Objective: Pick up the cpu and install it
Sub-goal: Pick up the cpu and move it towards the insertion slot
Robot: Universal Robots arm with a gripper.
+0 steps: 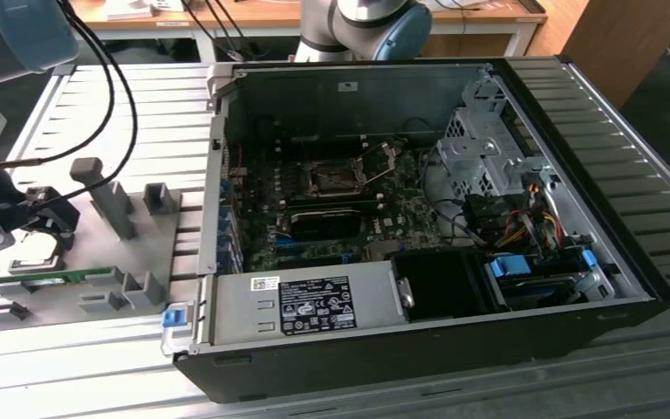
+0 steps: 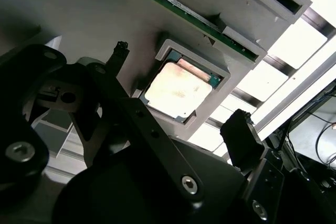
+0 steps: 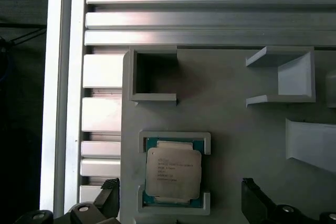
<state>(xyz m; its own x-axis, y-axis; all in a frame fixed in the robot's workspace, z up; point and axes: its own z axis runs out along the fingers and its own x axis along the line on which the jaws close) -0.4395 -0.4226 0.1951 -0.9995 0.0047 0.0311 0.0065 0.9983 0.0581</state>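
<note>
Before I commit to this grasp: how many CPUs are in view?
1. The cpu sits in its grey holder on the fixture plate, under the open gripper. The motherboard socket in the case appears empty.

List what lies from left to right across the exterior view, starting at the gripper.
gripper → grey post → blue clip → motherboard socket → drive cage
</note>
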